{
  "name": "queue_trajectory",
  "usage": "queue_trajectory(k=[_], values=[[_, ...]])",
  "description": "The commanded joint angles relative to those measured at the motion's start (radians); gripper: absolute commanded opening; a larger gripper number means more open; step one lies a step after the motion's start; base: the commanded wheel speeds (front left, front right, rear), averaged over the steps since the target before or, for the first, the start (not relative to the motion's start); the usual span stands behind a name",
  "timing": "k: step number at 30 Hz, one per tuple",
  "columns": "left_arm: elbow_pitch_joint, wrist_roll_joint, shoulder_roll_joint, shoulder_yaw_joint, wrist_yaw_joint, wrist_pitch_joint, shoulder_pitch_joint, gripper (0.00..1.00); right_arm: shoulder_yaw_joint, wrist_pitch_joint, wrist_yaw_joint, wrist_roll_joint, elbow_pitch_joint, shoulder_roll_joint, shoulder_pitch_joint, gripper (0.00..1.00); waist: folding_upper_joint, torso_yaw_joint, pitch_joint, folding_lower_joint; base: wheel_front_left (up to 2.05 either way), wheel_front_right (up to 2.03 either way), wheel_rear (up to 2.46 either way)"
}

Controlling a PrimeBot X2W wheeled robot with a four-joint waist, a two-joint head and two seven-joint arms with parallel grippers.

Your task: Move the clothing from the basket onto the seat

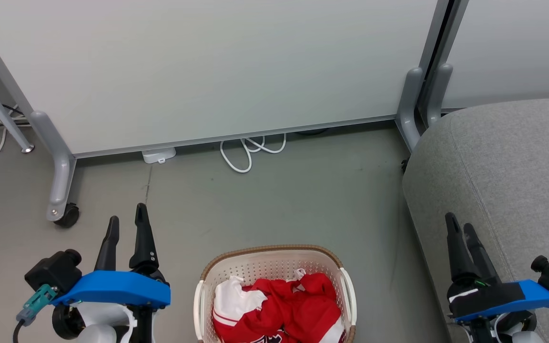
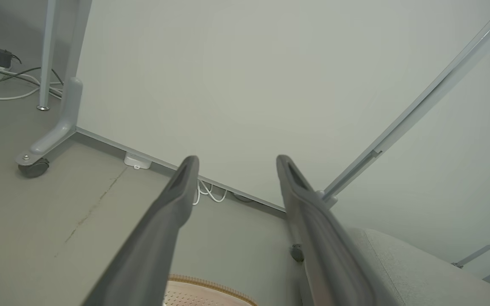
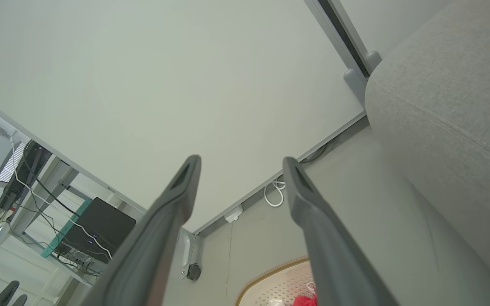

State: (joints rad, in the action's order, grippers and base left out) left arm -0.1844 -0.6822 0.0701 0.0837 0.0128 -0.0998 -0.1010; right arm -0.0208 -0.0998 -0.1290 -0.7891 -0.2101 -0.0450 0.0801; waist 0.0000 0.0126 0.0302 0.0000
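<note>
caster [image 1: 68, 215]: seen at far left on the floor [image 1: 303, 200], under a grey leg [image 1: 57, 162] of the panel [image 1: 208, 71].
left gripper [image 1: 127, 213]: held above the floor, left of the basket [image 1: 274, 250] and apart from it. Fingers are spread wide, with floor, panel and the basket's rim seen between them in the left wrist view.
cable [image 1: 248, 153]: white loops laid at the foot of the panel, behind the basket and well apart from it.
basket: set on the floor between the two grippers, at the bottom middle of the head view. Its near part is cut off by the frame edge.
clothing [image 1: 298, 305]: bunched inside the basket, with a white part at left and red fabric at middle and right. Dark lettering is partly seen at the bottom edge.
seat: [image 1: 508, 166] grey, placed right of the basket with a strip of floor between. A stitched seam is seen along it.
right gripper [image 1: 459, 221]: held over the seat's left edge in the head view. Fingers are shown parted in the right wrist view and hold nothing.
</note>
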Motion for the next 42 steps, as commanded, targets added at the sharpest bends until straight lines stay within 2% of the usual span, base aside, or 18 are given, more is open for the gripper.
queue_trajectory(k=[1,18,32,42], values=[[0.012,0.035,0.011,0.012,0.007,-0.011,-0.025,1.0,0.006,-0.011,-0.001,0.033,0.008,-0.006,0.028,1.0,0.0,0.0,0.001,0.0,0.0,0.0,0.0],[0.016,0.219,0.031,0.078,0.026,-0.058,-0.03,1.0,0.028,-0.058,-0.002,0.218,0.006,-0.006,0.03,1.0,0.0,0.0,0.006,0.0,0.0,0.0,0.0],[-0.006,0.337,0.023,0.099,-0.022,-0.091,-0.028,1.0,0.041,-0.092,-0.002,0.351,-0.003,-0.007,0.03,1.0,0.0,0.002,0.007,0.0,0.0,0.0,0.0],[-0.033,0.415,0.014,0.097,-0.037,-0.111,-0.023,1.0,0.048,-0.112,-0.002,0.43,-0.009,-0.007,0.025,1.0,0.0,0.001,0.007,0.0,0.0,0.0,0.0]])
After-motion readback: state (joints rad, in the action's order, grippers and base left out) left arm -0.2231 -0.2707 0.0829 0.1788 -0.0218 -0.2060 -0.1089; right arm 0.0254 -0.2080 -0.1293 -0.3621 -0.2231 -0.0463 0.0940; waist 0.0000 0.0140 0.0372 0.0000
